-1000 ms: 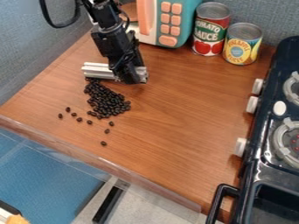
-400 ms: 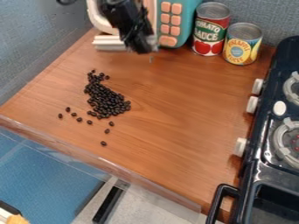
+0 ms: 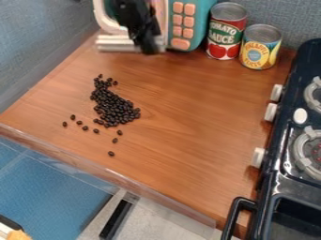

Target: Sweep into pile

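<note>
While the stove (image 3: 271, 176) takes up the right side of the frame, we look to the left half of the counter (image 3: 188, 145). Nearest us are loose beans: one (image 3: 111, 153) alone at lower left, two more stepping up towards the main heap, and a scattered string off to its left. Next comes the pile (image 3: 116, 110), dark beans left of centre, drawn out steeply from upper left to lower right and thinning at its far tip.

Beyond it, in the upper left, we note the gripper (image 3: 150, 47), clamped on a pale bar (image 3: 116, 43). The bar's long axis runs roughly across the frame, at a wide angle to the pile's; we cannot tell whether it touches the wood. From the gripper, the pile lies below and a little left in the frame, well apart. The strays sit on the pile's near and left sides, so we judge a push straight from the far side would risk driving beans towards the front edge. We would carry the bar over to the strays' outer side, then draw them inward.

Behind, at the top: toy microwave (image 3: 202, 21), red can (image 3: 225, 30), yellow can (image 3: 259, 49).
</note>
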`<state>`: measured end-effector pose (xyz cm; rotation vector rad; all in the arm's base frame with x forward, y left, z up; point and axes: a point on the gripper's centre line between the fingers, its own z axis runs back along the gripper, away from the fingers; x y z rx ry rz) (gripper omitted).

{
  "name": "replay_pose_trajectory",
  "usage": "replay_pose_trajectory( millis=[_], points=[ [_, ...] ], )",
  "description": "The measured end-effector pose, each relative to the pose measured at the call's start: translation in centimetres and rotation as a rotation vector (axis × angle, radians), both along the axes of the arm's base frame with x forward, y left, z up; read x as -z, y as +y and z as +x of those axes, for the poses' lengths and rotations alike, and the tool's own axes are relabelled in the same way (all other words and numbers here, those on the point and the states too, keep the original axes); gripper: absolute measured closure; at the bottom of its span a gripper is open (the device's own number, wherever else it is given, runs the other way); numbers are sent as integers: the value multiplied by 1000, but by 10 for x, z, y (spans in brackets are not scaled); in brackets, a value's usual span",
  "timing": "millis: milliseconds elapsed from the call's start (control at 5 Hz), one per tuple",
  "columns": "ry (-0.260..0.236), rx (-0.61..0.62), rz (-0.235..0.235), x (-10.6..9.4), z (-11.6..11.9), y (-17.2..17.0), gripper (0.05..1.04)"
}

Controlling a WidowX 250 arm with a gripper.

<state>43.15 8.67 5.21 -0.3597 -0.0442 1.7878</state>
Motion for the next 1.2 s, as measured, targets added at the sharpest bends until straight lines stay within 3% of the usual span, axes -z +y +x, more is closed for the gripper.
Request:
replay_pose_trajectory(
  millis=[400, 600, 800, 1000, 1200],
  points=[
    [96, -70, 51, 14, -2, 13, 693],
    [124, -67, 67, 19, -5, 15, 631],
    [139, -52, 70, 22, -6, 16, 314],
    [141, -35, 65, 20, -6, 14, 81],
    [125, -9, 61, 19, -4, 13, 74]
  ],
)
